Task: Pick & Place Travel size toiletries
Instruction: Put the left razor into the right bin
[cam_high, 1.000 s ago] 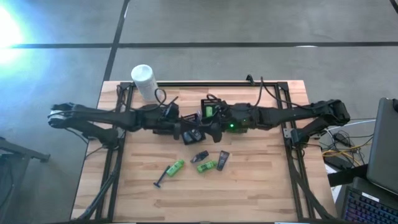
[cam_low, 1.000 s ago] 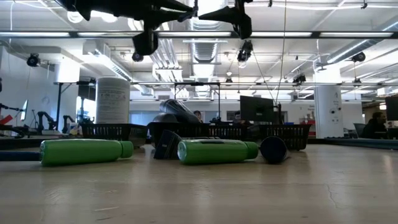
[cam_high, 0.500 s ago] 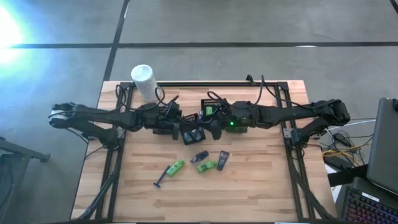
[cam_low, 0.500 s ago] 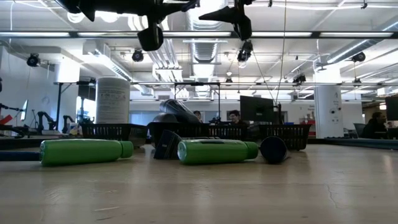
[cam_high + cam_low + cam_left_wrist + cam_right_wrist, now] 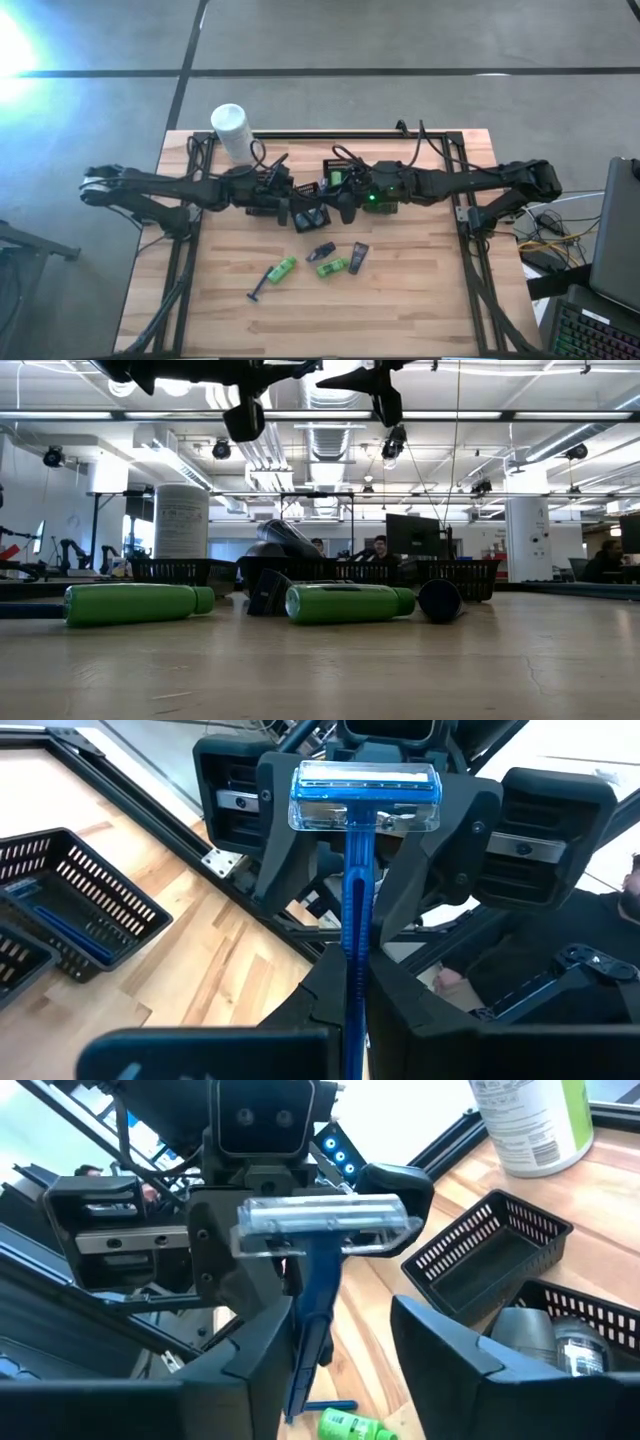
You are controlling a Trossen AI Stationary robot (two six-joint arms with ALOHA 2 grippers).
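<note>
A blue razor with a clear head (image 5: 365, 795) stands up between my two grippers, high above the black baskets (image 5: 315, 215). My left gripper (image 5: 357, 960) (image 5: 298, 200) is shut on its handle. My right gripper (image 5: 340, 1315) (image 5: 340, 205) faces it, open, with a finger on either side of the razor's handle; whether they touch it I cannot tell. On the table lie two green bottles (image 5: 283, 268) (image 5: 332, 267), a dark tube (image 5: 357, 256), a second dark item (image 5: 321, 250) and another razor (image 5: 258, 290). My left gripper pinches the razor's blue handle (image 5: 353, 955) between its two fingers, well below the head. The handle stands upright across the fingers, with the head up above them. The razor is lifted clear of the table.
A white canister (image 5: 230, 130) stands at the far left of the table. One basket (image 5: 70, 910) holds a blue razor, another (image 5: 570, 1340) holds grey bottles. Bare wood lies along the near edge. In the low view the green bottles (image 5: 135, 603) (image 5: 350, 602) lie on their sides.
My left gripper has risen a little and edged toward my right gripper, carrying the razor with it. The right gripper has shifted slightly toward the left one. The items on the table have stayed where they were.
</note>
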